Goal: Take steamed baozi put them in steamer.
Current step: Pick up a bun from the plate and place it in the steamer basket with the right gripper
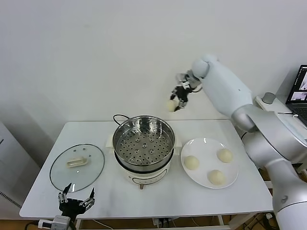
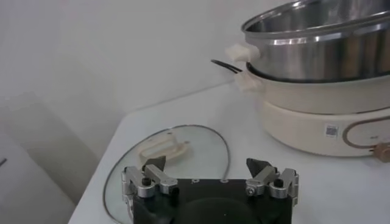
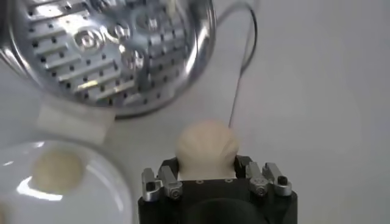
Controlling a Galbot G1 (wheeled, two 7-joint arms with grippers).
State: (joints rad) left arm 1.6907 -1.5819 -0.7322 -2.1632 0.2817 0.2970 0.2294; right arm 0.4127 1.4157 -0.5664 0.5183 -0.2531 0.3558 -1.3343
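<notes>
My right gripper (image 1: 173, 105) hangs high above the table's back edge, behind and to the right of the steamer (image 1: 143, 140), shut on one pale baozi (image 3: 207, 149). The same bun shows cream-white at the fingertips (image 1: 171, 106). The steamer (image 3: 116, 49) is a shiny perforated steel basket on a white cooker base, with nothing in it. Three more baozi lie on the white plate (image 1: 196, 177): one at left (image 1: 192, 162), one at back right (image 1: 224, 155), one at front (image 1: 216, 177). My left gripper (image 1: 76, 198) waits open near the table's front left corner.
A round glass lid (image 1: 77, 166) with a cream handle lies flat left of the steamer, just beyond the left gripper (image 2: 207, 171). A black cord (image 1: 118, 116) runs behind the cooker. A laptop (image 1: 300, 93) stands off the table's right side.
</notes>
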